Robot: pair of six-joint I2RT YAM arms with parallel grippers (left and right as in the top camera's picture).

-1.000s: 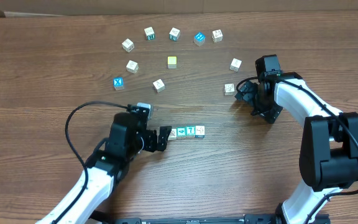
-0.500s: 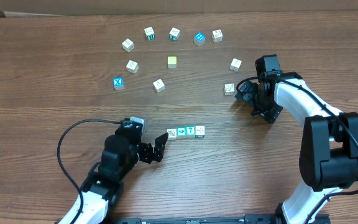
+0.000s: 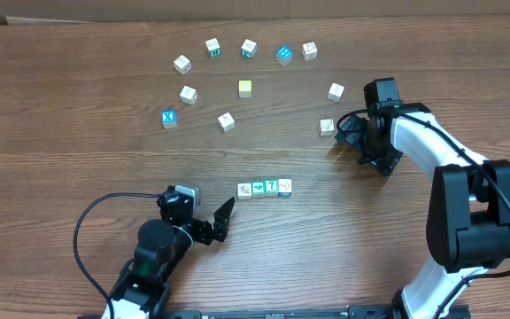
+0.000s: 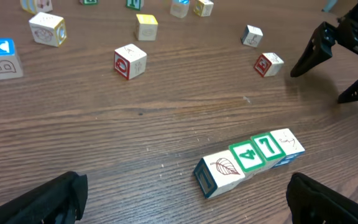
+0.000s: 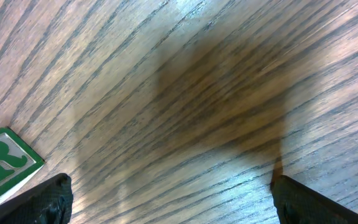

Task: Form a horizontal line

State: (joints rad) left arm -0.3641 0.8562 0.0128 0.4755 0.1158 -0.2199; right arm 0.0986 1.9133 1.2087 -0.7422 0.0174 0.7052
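Wooden table [image 3: 60, 106] holds the row of four white and teal letter cubes [image 3: 264, 188] near its middle; left arm [image 3: 153, 257] points wide open, empty jaws toward the row; right arm [image 3: 423, 146] bent, jaws open, empty

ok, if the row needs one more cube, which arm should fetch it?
Right, probably. The right gripper is open beside a loose cube, nearer the right end of the row. The left gripper is open too, but sits off the row's left end, far from any loose cube.
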